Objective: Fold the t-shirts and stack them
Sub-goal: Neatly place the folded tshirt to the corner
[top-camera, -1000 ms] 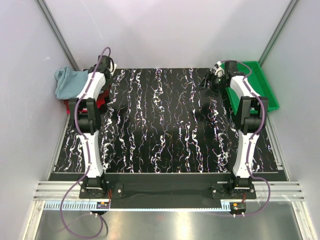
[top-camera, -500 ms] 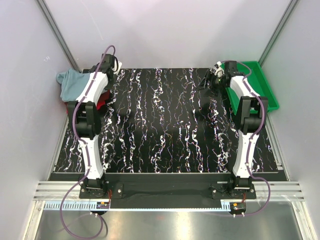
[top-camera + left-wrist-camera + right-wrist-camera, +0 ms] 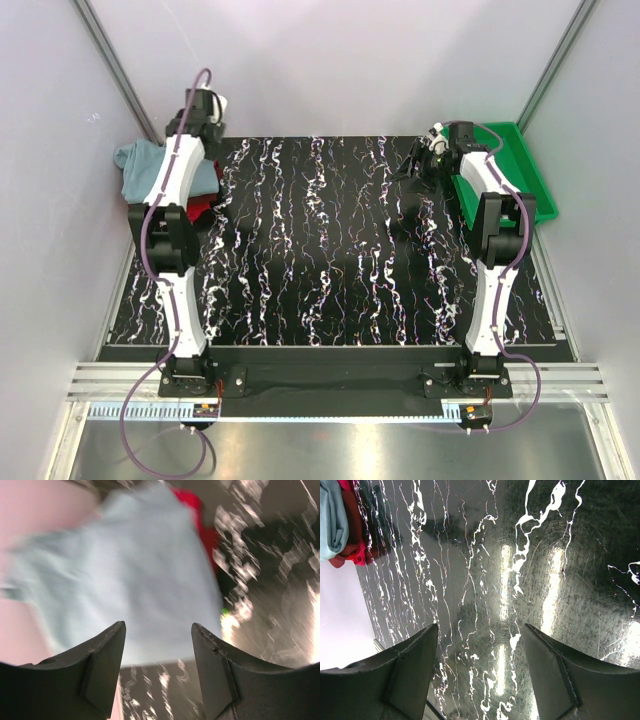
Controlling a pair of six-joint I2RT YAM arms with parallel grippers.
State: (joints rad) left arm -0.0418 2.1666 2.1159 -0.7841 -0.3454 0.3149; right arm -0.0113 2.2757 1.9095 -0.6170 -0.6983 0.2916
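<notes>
- Three shirts sit in one pile at the far-left corner of the table point(image 3: 330, 250). The blue shirt point(image 3: 148, 168) is on top, the red shirt point(image 3: 200, 207) peeks out at the bottom, and the maroon shirt point(image 3: 351, 510) shows under the blue from my right wrist.
- My left gripper point(image 3: 157, 627) hangs above that pile with its jaws parted and nothing between them. The blue shirt lies loose beneath me, blurred in the wrist view.
- My right gripper point(image 3: 480, 630) hovers over the table near the tray point(image 3: 525, 180), spread wide and holding nothing.
- I judge this is the stacking step, right at the let-go, with the last shirt resting on the other two.
- The blue shirt looks rumpled and spills past the table's left edge. I cannot tell how tidy its fold is.
- Next, I reckon my left arm should lift straight clear without snagging cloth. After that, the pile may want squaring up, and the overhanging edge a gentle tuck back onto the table.
</notes>
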